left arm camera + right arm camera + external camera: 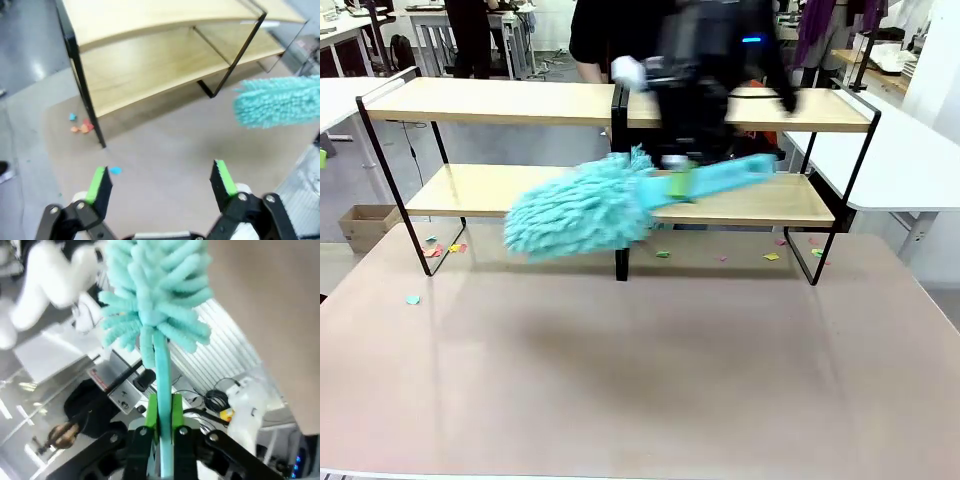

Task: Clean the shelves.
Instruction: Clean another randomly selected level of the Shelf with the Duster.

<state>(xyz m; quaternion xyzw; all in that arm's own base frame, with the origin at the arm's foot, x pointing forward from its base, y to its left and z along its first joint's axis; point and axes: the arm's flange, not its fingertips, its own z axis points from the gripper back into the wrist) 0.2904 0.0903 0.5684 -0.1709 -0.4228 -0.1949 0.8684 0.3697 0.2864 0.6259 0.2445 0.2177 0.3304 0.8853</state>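
Observation:
The shelves [520, 103] are a two-tier rack of light wooden boards in a thin black frame, standing across the far half of the table; the same shelves [150, 60] lie ahead in the left wrist view. My right gripper [680, 182], blurred, hangs in front of the lower board and is shut on the handle of a teal fluffy duster [582, 210]. The duster's head points left, just off the lower board's front edge. In the right wrist view the green pads [151, 412] clamp the duster [155, 295] handle. My left gripper [161, 182] stands open above the table with nothing between its fingers.
Small coloured paper scraps [432, 249] lie on the table under the shelves, with more scraps [771, 256] at the right and some [82, 127] by the frame's leg. A person in dark clothes [605, 35] stands behind the shelves. A white table [910, 170] adjoins at the right.

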